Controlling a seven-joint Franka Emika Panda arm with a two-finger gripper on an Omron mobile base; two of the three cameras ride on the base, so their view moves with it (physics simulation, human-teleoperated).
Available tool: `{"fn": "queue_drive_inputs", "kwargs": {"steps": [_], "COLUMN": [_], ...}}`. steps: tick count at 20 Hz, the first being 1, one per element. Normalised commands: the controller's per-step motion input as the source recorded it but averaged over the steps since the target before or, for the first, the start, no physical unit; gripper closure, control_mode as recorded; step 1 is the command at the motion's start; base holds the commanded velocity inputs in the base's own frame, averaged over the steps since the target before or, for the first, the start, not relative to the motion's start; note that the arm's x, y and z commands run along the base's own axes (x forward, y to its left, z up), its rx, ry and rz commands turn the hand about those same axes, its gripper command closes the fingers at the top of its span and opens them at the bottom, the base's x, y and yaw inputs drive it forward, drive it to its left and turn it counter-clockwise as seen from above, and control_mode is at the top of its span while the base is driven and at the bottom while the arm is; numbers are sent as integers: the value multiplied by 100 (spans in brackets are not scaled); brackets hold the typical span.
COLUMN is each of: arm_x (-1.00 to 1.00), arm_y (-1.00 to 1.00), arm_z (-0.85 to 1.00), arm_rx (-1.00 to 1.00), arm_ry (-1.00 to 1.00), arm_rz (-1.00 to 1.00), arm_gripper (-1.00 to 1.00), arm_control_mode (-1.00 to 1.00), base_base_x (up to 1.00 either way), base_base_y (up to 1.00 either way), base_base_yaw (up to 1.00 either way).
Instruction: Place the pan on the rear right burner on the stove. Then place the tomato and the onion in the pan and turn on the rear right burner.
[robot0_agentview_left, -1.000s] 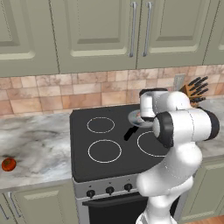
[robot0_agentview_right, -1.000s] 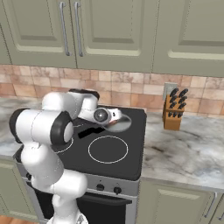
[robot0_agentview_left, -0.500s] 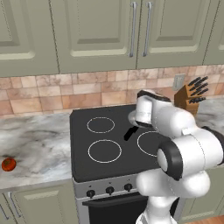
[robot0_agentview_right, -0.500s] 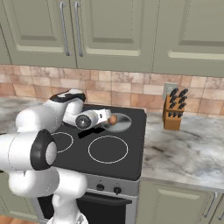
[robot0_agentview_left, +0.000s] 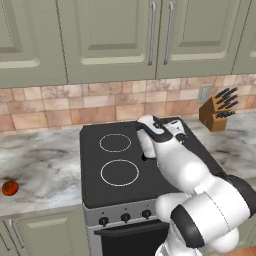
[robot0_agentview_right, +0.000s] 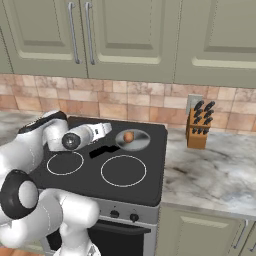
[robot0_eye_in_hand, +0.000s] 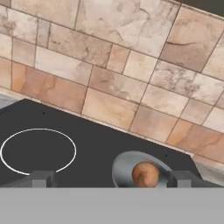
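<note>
We are looking at the pan (robot0_agentview_right: 132, 140) sitting at the back right of the stove (robot0_agentview_right: 150, 170), over the rear right burner, its black handle pointing left toward the arm, and the onion (robot0_agentview_right: 129, 136) is lying inside it, touching the pan floor. From the hand view we are seeing the same onion (robot0_eye_in_hand: 145, 174) resting in the grey pan (robot0_eye_in_hand: 124, 166), low between the two dark fingertips (robot0_eye_in_hand: 40, 177), with the tiled wall behind. Our end effector (robot0_agentview_right: 103, 129) is hovering above the stove just left of the pan, jaws standing wide apart and gripping nothing. In the left base view the end effector (robot0_agentview_left: 176, 131) is showing at the back of the stove (robot0_agentview_left: 95, 192), with the arm covering the right-hand rings. The tomato (robot0_agentview_left: 9, 187) is waiting far off on the desk (robot0_agentview_left: 40, 165) to the left, well apart from the stove. A knife block (robot0_agentview_right: 198, 129) is standing on the desk to the right
</note>
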Motion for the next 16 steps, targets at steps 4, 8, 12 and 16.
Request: {"fn": "queue_drive_inputs", "kwargs": {"steps": [4, 8, 12, 16], "arm_x": [-21, -24, -25, -24], "arm_y": [34, 24, 19, 21], "arm_z": [100, 100, 100, 100], "arm_rx": [0, 1, 4, 5], "arm_ry": [19, 26, 31, 34], "arm_rz": [0, 0, 2, 3], "arm_gripper": [-100, -100, -100, -100], "arm_control_mode": [-100, -100, -100, -100], "base_base_x": [0, 0, 0, 0], "base_base_y": [0, 0, 0, 0], "base_base_yaw": [0, 0, 0, 0]}}
